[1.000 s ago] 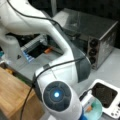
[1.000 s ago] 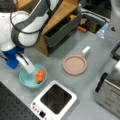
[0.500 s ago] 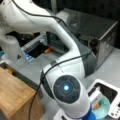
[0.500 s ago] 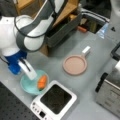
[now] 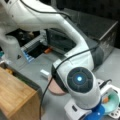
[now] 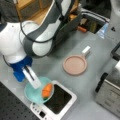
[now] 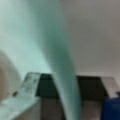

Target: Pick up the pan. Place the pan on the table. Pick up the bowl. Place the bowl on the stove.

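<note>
Already off the burner, the round pinkish-brown pan [image 6: 75, 65] lies on the grey counter [image 6: 100, 52], while the blue-and-white hand [image 6: 31, 77] grasps the rim of the small teal bowl [image 6: 37, 91], resting partly over the white stove [image 6: 58, 100].

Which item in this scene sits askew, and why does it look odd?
The teal bowl, with an orange item inside, overhangs the stove's edge, held at its rim by the pincer. The pan lies flat on the table.
</note>
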Available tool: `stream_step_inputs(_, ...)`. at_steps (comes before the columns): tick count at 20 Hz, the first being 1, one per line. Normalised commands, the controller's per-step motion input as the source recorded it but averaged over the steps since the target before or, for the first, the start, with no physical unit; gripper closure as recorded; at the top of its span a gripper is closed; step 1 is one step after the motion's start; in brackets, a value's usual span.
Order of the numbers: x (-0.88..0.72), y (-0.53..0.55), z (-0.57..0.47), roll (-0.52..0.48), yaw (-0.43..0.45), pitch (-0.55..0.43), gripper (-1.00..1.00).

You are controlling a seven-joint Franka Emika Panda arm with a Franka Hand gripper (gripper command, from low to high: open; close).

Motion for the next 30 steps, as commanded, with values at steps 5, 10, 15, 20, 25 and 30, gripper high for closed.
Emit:
stream_step_inputs(5,-0.38,0.32,-0.10,-0.340,-0.027,-0.133,1.00)
stream_step_inputs(10,-0.43,0.28,-0.12,-0.377,-0.001,-0.156,1.00)
stream_step_inputs(15,-0.49,0.33,-0.10,-0.360,-0.044,-0.186,1.00)
stream_step_inputs(20,-0.52,0.35,-0.11,-0.413,-0.036,-0.182,1.00)
stream_step_inputs(25,-0.45,0.28,-0.15,-0.430,-0.041,-0.198,1.00)
stream_step_inputs(30,-0.39,0.17,-0.18,-0.383,-0.031,-0.202,-1.00)
